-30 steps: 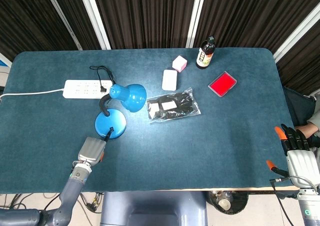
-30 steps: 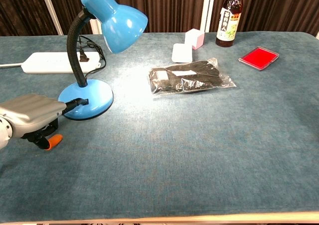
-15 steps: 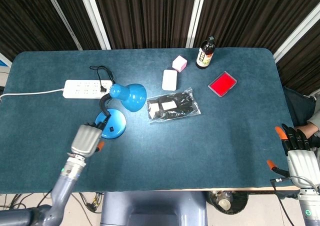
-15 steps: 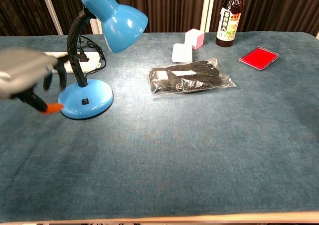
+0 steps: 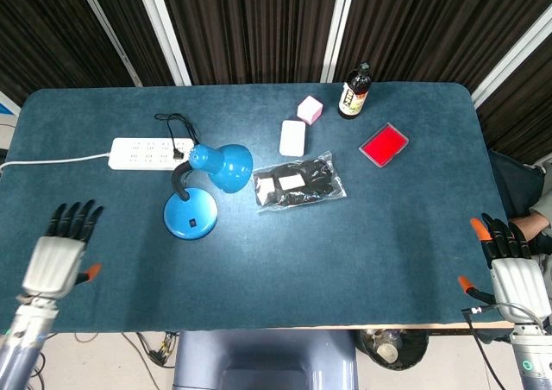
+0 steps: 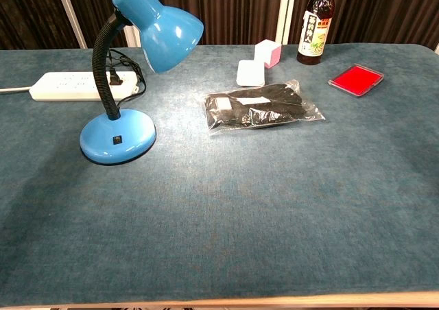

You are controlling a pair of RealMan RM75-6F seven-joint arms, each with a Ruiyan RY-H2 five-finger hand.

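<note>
Left hand (image 5: 53, 256) hung flat over the near-left corner of the table (image 5: 388, 235), fingers spread and holding nothing, well apart from the blue desk lamp (image 5: 200, 193); the right hand (image 5: 509, 265) hovered likewise empty, fingers apart, at the near-right edge. That lamp stood upright left of centre, just in front of the white power strip (image 5: 149, 153), its cord plugged in there. It looked bottom-heavy, with a smooth hard base and a bendable black neck (image 6: 103, 63); the neck or base rim seemed the safest hold. A second ago the left hand was at the lamp's base; it had since drawn back, the lamp unmoved.
</note>
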